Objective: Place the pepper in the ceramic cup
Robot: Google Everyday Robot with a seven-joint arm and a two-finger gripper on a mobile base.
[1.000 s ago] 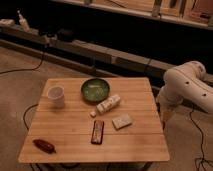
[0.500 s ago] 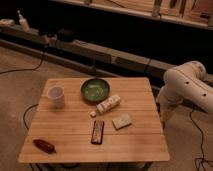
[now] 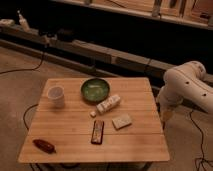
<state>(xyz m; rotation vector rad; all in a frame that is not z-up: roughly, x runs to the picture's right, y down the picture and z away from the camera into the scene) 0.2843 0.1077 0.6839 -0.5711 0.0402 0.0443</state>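
The pepper is a slim dark red thing lying at the front left corner of the wooden table. The ceramic cup is a small white cylinder standing upright at the table's left side, behind the pepper. My white arm hangs off the table's right side. Its gripper points down beside the right edge, far from both the pepper and the cup, with nothing seen in it.
A round green bowl sits at the back middle. A white bottle lies on its side in front of it. A dark bar with red markings and a pale block lie near the middle. Cables run across the floor at left.
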